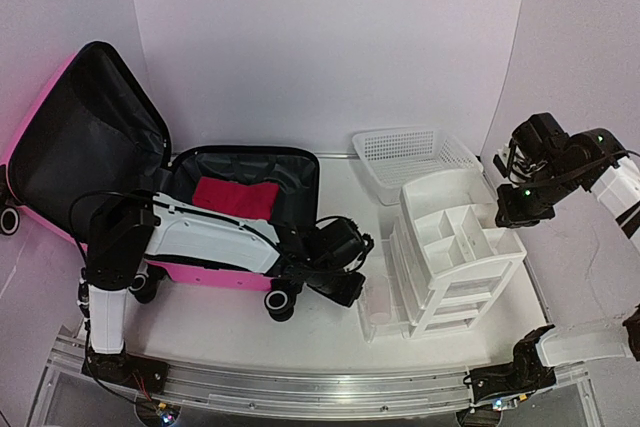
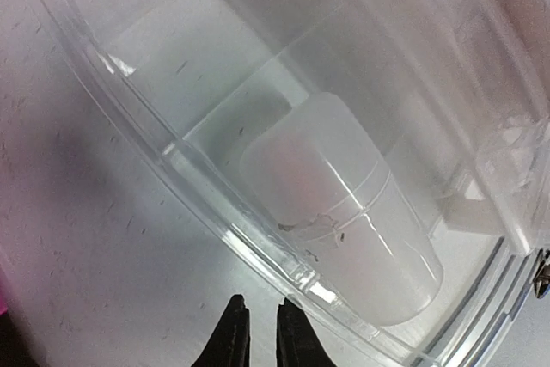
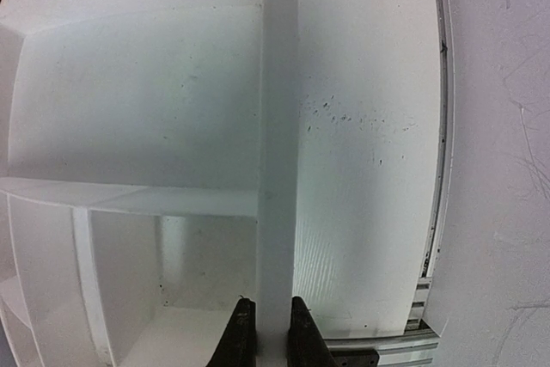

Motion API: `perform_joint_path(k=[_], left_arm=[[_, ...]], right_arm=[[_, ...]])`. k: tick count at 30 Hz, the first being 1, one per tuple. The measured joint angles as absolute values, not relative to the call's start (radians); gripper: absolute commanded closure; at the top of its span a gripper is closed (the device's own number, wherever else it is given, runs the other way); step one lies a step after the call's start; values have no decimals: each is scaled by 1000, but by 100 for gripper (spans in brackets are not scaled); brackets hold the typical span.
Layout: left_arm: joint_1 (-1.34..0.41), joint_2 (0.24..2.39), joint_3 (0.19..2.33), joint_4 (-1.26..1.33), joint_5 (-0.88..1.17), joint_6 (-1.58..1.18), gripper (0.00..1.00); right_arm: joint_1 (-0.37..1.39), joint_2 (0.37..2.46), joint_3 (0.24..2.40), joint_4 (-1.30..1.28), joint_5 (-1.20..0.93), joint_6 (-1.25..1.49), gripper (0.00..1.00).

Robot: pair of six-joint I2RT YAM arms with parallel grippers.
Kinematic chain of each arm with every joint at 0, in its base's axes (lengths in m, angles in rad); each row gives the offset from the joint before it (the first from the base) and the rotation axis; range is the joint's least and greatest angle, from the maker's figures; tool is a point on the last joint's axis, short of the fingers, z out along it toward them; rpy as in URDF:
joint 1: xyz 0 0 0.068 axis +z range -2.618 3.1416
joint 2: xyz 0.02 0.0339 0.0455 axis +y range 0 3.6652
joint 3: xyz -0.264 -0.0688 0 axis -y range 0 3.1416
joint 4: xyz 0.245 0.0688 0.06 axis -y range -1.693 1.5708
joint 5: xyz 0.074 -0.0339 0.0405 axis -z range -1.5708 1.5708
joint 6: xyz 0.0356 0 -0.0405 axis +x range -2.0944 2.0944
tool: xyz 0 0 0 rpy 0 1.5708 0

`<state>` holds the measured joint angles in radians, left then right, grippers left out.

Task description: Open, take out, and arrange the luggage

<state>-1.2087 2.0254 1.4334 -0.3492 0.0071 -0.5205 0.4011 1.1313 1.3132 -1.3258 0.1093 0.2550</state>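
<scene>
the luggage (image 1: 150, 162) is lying open at 9 o'clock on the surface (image 1: 250, 337), its lid standing up against the left wall and a red cloth (image 1: 235, 197) lying in the black-lined base. the left arm is stretching across its front. the left fingers (image 2: 232, 337) are sitting narrow with a thin gap between them, just beside the rim of a clear container (image 2: 185, 148) at 5 o'clock, which is holding a translucent cylinder (image 2: 344, 221). whether they are touching that rim i cannot tell. at 3 o'clock the right fingers (image 3: 239, 337) are pinching the outer side wall of the white drawer organizer (image 1: 455, 247). a white mesh basket (image 1: 400, 134) is sitting at 1 o'clock.
</scene>
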Motion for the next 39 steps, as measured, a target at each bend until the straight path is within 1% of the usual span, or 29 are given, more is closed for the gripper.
perform_joint_path(k=[3,8,13,16,18,21,24,29,32,35,39], left_arm=[[-1207,2070,1499,-343,45,-515,85],[-1207,2172,1636,-316,125,-515,81],[-1192,2257,1741,-323,174,-531,75],[-1183,2268,1757,-322,191,-529,67],[-1183,2268,1756,-321,190,-521,60],[-1184,2246,1711,-295,187,-481,50],[-1186,2181,1621,-280,181,-437,46],[-1167,1993,1471,-280,177,-376,43],[-1134,1861,1417,-276,164,-338,42],[-1098,1724,1369,-260,153,-300,37],[-1064,1550,1302,-254,130,-241,27]], right_arm=[[398,1131,1312,-1323,104,255,90],[398,1129,1308,-1311,87,259,90],[390,1118,1299,-1309,101,289,90],[387,1118,1299,-1309,105,301,89],[387,1118,1299,-1312,112,302,89],[394,1118,1300,-1316,133,304,92],[402,1121,1303,-1323,165,304,100],[406,1134,1314,-1346,227,275,100],[386,1152,1328,-1359,242,241,100],[302,1178,1349,-1360,226,181,100],[136,1209,1376,-1356,200,107,100]])
